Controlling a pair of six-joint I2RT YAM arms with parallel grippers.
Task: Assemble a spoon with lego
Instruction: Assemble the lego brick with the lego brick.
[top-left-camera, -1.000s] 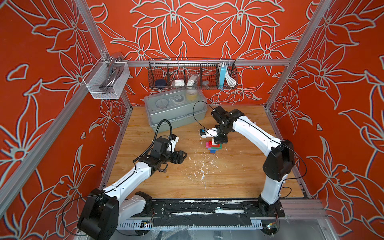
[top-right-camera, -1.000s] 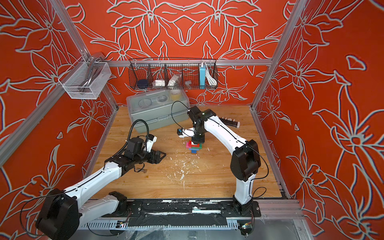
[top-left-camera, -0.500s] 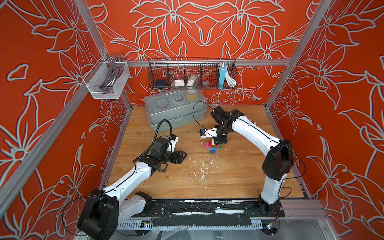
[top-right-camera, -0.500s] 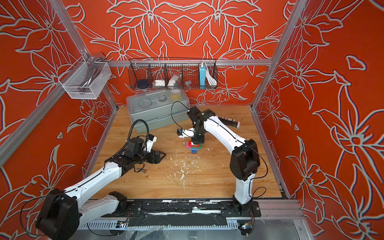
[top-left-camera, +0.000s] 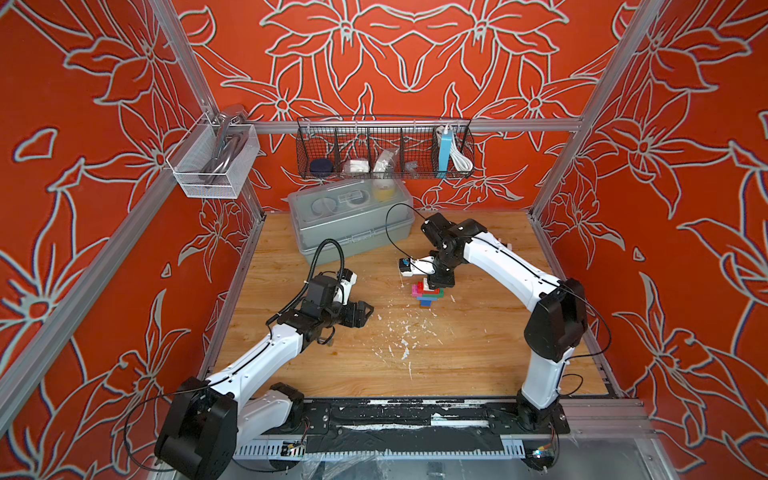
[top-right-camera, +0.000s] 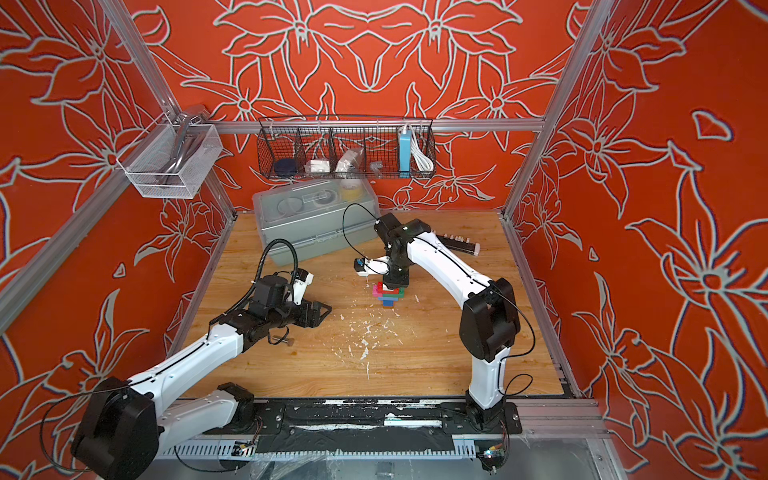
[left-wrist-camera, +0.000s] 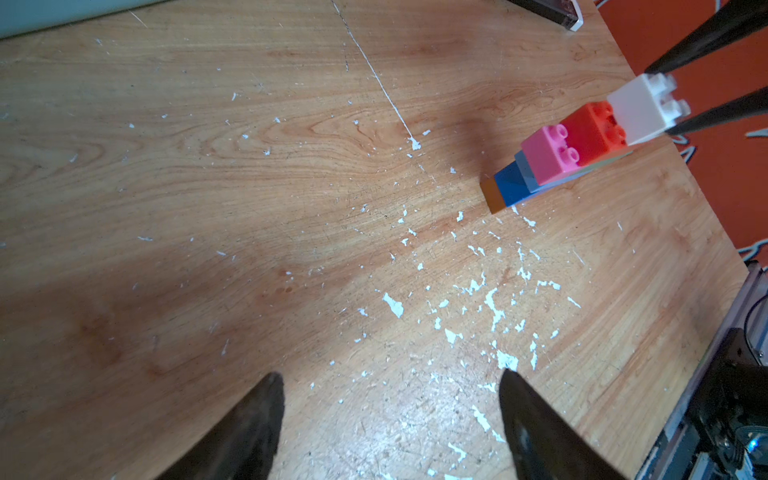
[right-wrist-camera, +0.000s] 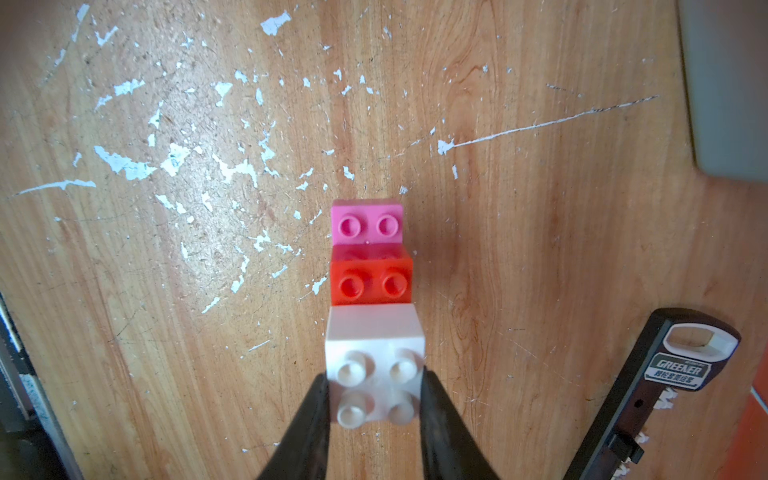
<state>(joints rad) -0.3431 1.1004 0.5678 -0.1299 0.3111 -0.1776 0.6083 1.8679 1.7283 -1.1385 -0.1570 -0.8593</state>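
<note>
Right gripper (right-wrist-camera: 376, 390): the jaws are closed onto the white brick (right-wrist-camera: 374, 353), one black finger (right-wrist-camera: 307, 415) pressed to each of two opposite sides at stud level. Nothing else is in its hold. The gripper points straight down in both top views (top-left-camera: 439, 284) (top-right-camera: 395, 284).

The spoon (top-left-camera: 428, 293): it sits directly under the right gripper and stands on end on the table (top-left-camera: 457, 353). The white brick is its topmost piece. Next below the fingertips come the red brick (right-wrist-camera: 371, 280) and the pink brick (right-wrist-camera: 367, 224), stepped outward from the white one. The left wrist view shows the lower part of the spoon (left-wrist-camera: 561, 158): light blue, then darker blue, then a brown piece (left-wrist-camera: 492, 195) touching the wood. A green layer shows in a top view (top-left-camera: 432, 296).

Left gripper (top-left-camera: 361, 309): the jaws stand wide apart and hold nothing; between the fingertips (left-wrist-camera: 523, 399) only bare table shows. The spoon lies ahead of this gripper and off to one side, well apart from it.

Surroundings: white flecks (left-wrist-camera: 494, 307) scatter over the wood between the left gripper and the spoon. A black tool holder (right-wrist-camera: 665, 374) lies to one side of the right gripper, apart from the bricks. A grey plastic box (top-left-camera: 353, 224) rests beyond both grippers, by the back wall.
</note>
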